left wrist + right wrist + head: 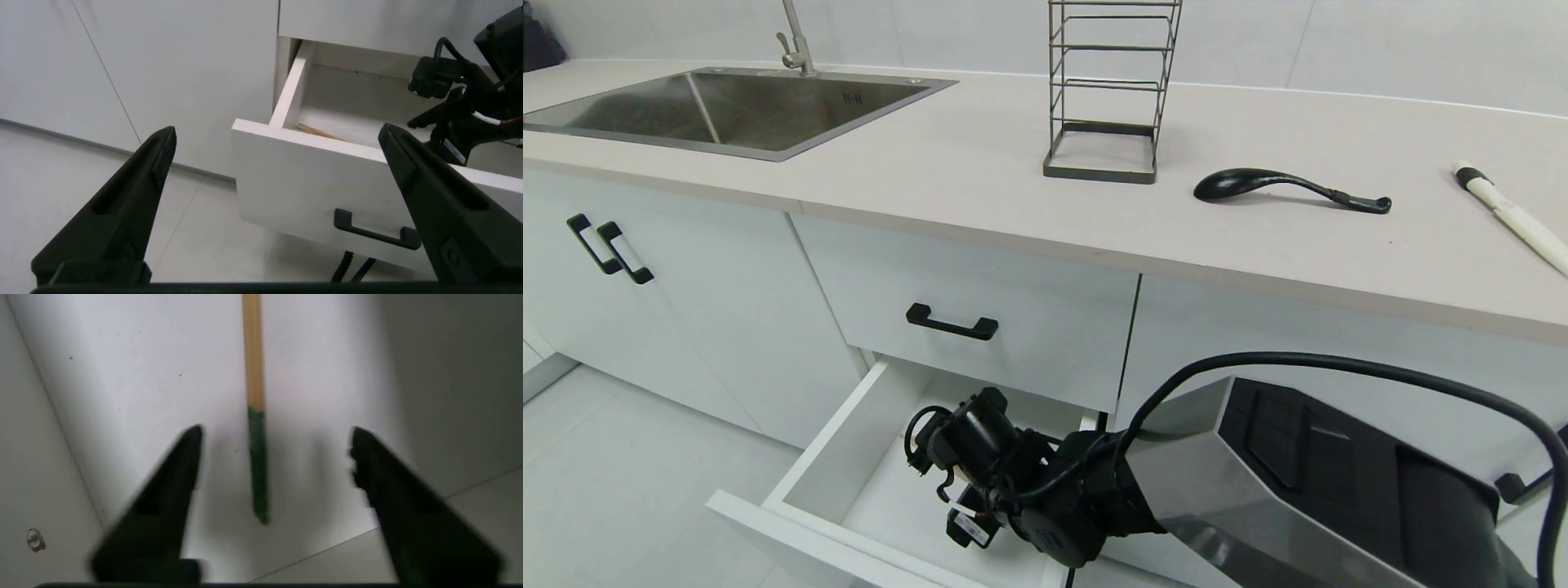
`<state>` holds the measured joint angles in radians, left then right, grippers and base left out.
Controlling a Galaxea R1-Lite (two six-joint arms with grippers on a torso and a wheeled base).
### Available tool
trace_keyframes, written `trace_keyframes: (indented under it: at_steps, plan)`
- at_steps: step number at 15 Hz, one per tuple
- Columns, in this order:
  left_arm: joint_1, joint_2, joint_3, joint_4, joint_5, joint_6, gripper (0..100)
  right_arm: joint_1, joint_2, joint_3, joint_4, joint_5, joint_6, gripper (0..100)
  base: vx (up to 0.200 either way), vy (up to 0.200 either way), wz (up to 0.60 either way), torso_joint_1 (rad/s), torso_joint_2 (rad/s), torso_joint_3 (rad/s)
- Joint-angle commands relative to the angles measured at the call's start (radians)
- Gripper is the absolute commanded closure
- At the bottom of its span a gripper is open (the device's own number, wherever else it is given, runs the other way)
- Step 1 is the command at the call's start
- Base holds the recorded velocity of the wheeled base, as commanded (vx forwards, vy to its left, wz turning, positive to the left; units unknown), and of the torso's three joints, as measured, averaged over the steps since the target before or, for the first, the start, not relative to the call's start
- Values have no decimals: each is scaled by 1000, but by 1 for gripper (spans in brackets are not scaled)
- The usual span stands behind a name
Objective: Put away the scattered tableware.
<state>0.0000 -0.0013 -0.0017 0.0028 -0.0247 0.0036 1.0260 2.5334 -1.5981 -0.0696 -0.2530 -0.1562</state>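
The right gripper (970, 523) is lowered into the open drawer (827, 445), below the front edge of the surface (980, 171). Its jaws are spread wide, and a wooden chopstick (255, 392) with a green end is seen lying flat on the drawer floor between them, untouched. As the drawer is judged to be the storage place, this is read as a release rather than a grasp. The left gripper (278, 135) is held outside, beside the drawer front, likewise wide and empty, probably to be kept clear of the other arm. On the surface a black spoon (1282, 186) and, near the right edge, a white-handled utensil (1515, 216) are not yet collected. Farther back a wire rack (1111, 90) is stood, and a sink (768, 106) is set toward the back left corner.
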Motion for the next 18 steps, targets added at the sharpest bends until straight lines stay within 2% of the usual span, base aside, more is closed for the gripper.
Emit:
trace_keyframes:
  at_steps: [1,6,8,13,15,16,18]
  plan:
    - [0,1,0,0,0,-1,0,26,-56,9,1,0,0,0,0,0,0,0,0,0]
    - [0,1,0,0,0,-1,0,85,-205,55,39,-2,-3,0,0,0,0,0,0,0]
    - [0,1,0,0,0,-1,0,123,-312,119,42,4,-9,0,0,0,0,0,0,0]
    - [0,1,0,0,0,-1,0,152,-533,291,28,136,-8,0,0,0,0,0,0,0]
    - [0,1,0,0,0,1,0,158,-625,432,-47,230,-9,0,0,0,0,0,0,0]
    - [0,1,0,0,0,-1,0,155,-648,483,-85,235,-6,0,0,0,0,0,0,0]
    - [0,1,0,0,0,-1,0,128,-734,684,-274,276,-5,0,0,0,0,0,0,0]
